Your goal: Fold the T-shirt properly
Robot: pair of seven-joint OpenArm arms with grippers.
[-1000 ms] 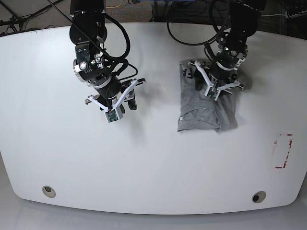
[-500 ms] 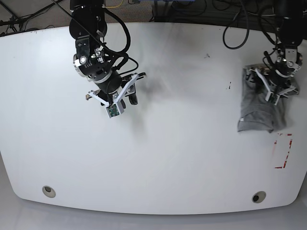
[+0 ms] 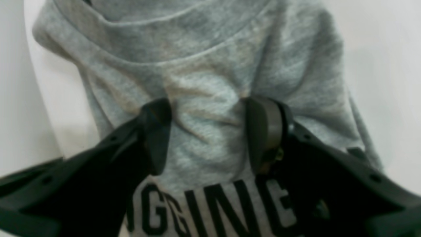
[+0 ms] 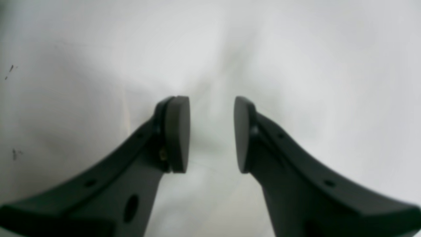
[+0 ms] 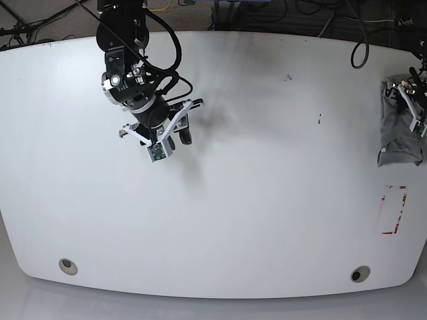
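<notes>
The heather-grey T-shirt (image 5: 399,141) lies as a folded bundle at the far right edge of the white table (image 5: 267,200). My left gripper (image 5: 415,110) sits on top of it. In the left wrist view the left gripper (image 3: 210,131) stands open, its fingertips (image 3: 158,131) pressed down into the T-shirt (image 3: 204,75), with wrinkled cloth between them and dark block lettering just below. My right gripper (image 5: 177,139) hovers over bare table at the upper left. Seen in its own wrist view, the right gripper (image 4: 212,135) is open and holds nothing.
A red taped rectangle outline (image 5: 393,210) marks the table just below the shirt. Two round holes (image 5: 67,265) (image 5: 360,273) sit near the front edge. Cables (image 5: 267,10) run along the back. Small dark specks (image 5: 319,120) dot the table surface.
My left gripper has slid the T-shirt from the table's middle right all the way to the right edge. The right arm has hardly moved.
</notes>
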